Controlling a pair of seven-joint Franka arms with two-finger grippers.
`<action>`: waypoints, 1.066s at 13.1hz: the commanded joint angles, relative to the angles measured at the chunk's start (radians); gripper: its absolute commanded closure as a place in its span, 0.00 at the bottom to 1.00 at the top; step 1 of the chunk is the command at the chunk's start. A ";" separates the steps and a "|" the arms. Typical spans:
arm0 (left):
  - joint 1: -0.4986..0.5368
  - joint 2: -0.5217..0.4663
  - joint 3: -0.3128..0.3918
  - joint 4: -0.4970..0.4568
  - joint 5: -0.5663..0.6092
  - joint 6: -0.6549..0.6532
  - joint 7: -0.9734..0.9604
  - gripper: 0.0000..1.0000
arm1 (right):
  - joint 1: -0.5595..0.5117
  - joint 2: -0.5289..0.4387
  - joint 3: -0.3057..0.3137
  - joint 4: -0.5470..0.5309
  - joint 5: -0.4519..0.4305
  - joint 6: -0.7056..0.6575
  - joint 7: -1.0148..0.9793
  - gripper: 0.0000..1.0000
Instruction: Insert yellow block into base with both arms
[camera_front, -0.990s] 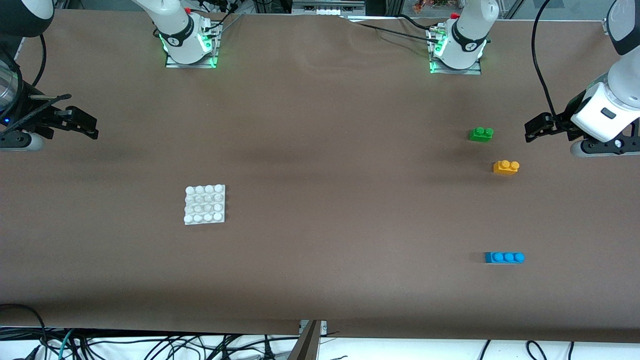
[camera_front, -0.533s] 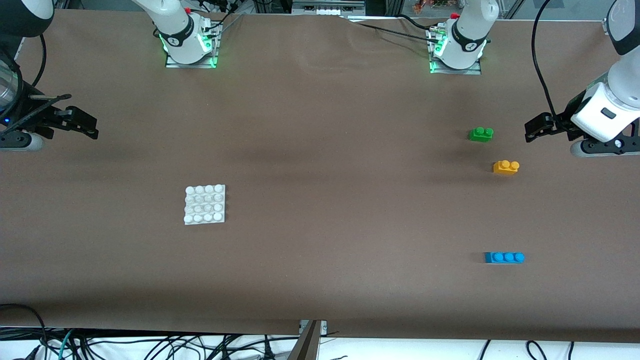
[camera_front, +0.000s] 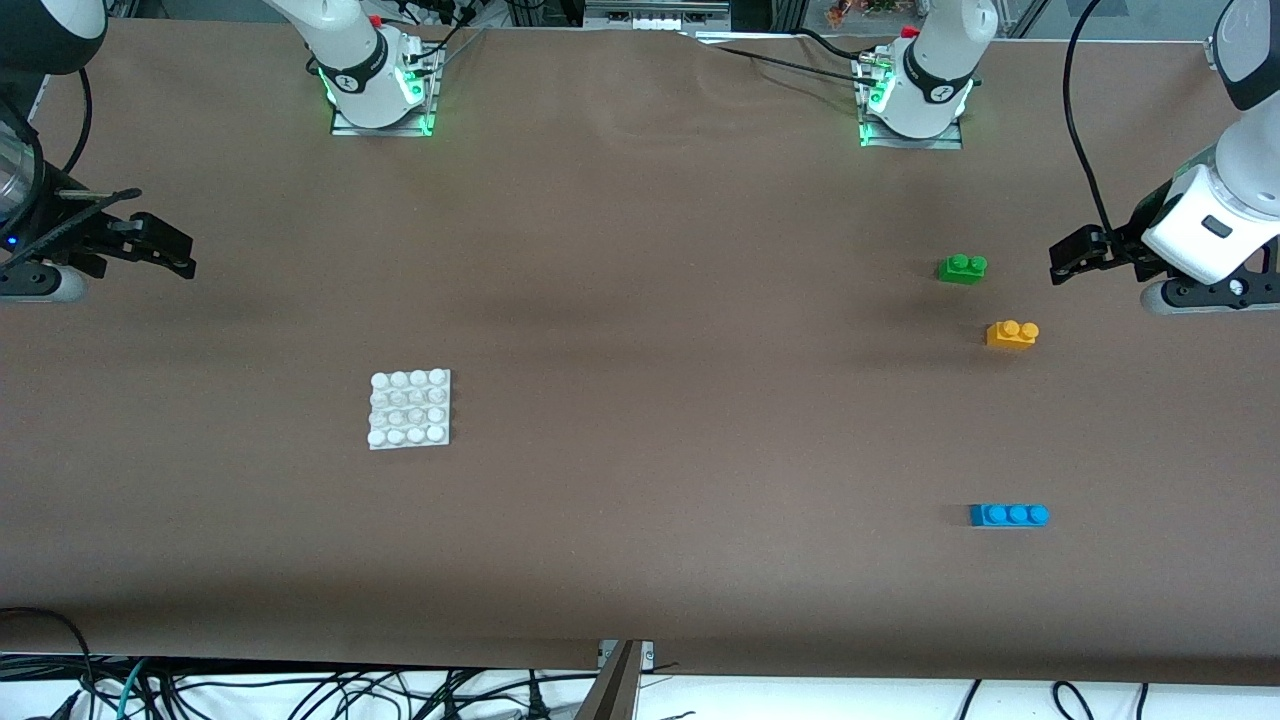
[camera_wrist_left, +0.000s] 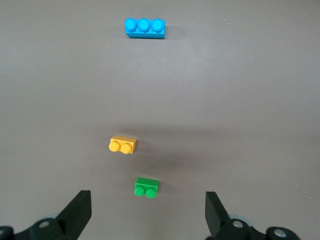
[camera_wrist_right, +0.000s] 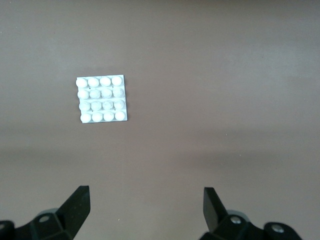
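In the front view the yellow block (camera_front: 1011, 334) sits studs-up on the brown surface (camera_front: 640, 330) in the right part of the frame, a little above mid-height, toward the left arm's end. A green brick (camera_front: 962, 268) lies near it, slightly higher in the frame and so farther from the front camera, while a blue brick (camera_front: 1009, 514) lies well apart, lower in the frame. The base (camera_front: 410, 408) lies flat in the left-centre of the frame, toward the right arm's end and well apart from all three bricks. The left hand (camera_front: 1070, 256) hangs at the right edge of the frame, over the surface just beside the green brick, holding nothing; the left wrist view shows its fingers (camera_wrist_left: 77, 212) spread wide, with the green brick (camera_wrist_left: 146, 187), yellow block (camera_wrist_left: 123, 145) and blue brick (camera_wrist_left: 145, 28) all in sight. The right hand (camera_front: 165, 248) hangs at the left edge, upper part of the frame, also empty; the right wrist view shows its fingers (camera_wrist_right: 77, 205) spread wide, with the base (camera_wrist_right: 102, 99) in the upper left of that picture.
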 joint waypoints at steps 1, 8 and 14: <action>-0.003 -0.001 0.005 0.019 -0.021 -0.020 -0.002 0.00 | -0.002 0.008 0.001 0.023 -0.002 -0.001 0.014 0.00; -0.003 -0.001 0.005 0.019 -0.021 -0.020 -0.008 0.00 | -0.002 0.008 0.002 0.023 0.036 0.033 0.006 0.00; -0.003 -0.001 0.005 0.019 -0.021 -0.020 -0.002 0.00 | -0.002 0.008 0.001 0.023 0.057 0.034 0.016 0.00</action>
